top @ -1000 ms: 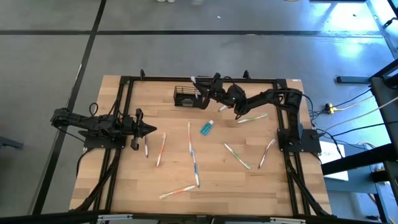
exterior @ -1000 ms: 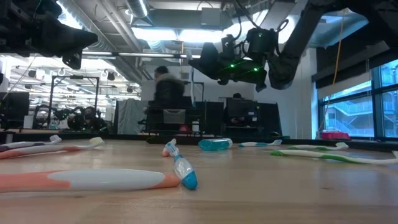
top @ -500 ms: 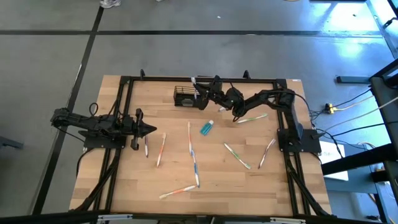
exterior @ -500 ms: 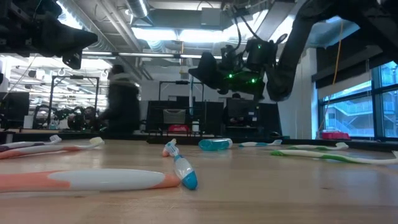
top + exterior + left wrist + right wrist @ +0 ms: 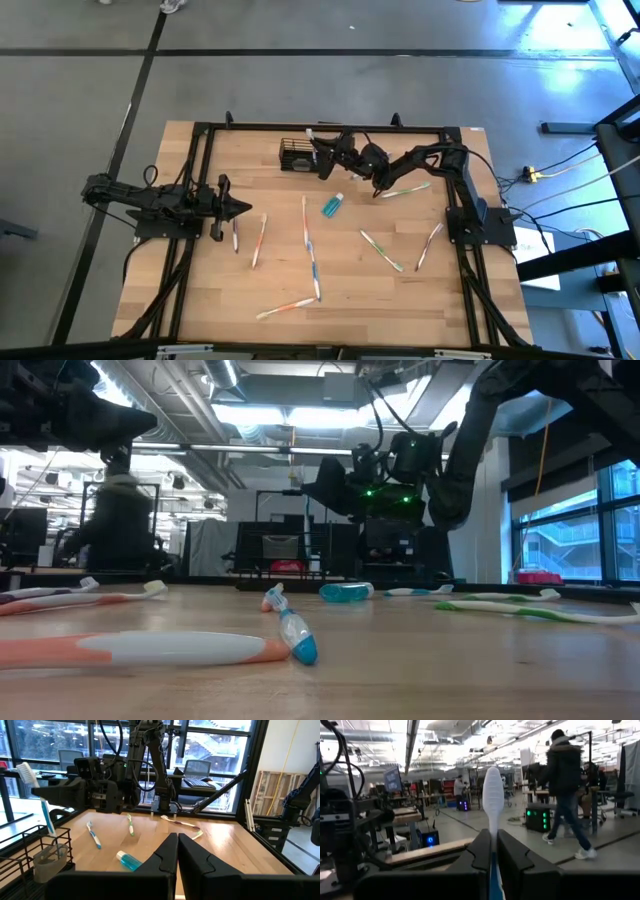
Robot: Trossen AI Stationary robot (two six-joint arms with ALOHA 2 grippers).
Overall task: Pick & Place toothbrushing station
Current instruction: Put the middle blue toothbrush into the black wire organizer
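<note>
The toothbrushing station is a black wire-mesh basket (image 5: 294,155) at the table's back edge; the left wrist view shows it (image 5: 27,862) with a clear cup inside. My right gripper (image 5: 319,150) hangs just beside and above it, shut on a toothbrush (image 5: 46,817) with a white head and a blue handle. The brush stands upright, and its lower end reaches down into the basket. In the right wrist view the white brush head (image 5: 493,795) rises between the closed fingers. My left gripper (image 5: 240,209) waits shut at the table's left side, holding nothing.
A small teal tube (image 5: 332,205) lies mid-table. Several toothbrushes are scattered on the wood, among them an orange one (image 5: 259,241), a blue-white one (image 5: 309,238) and a green one (image 5: 381,250). A person (image 5: 565,785) walks in the room beyond.
My right gripper has shifted a little left and lower toward the basket, still holding the toothbrush. The left arm has stayed put. A person in the background has walked leftward in the low view.
</note>
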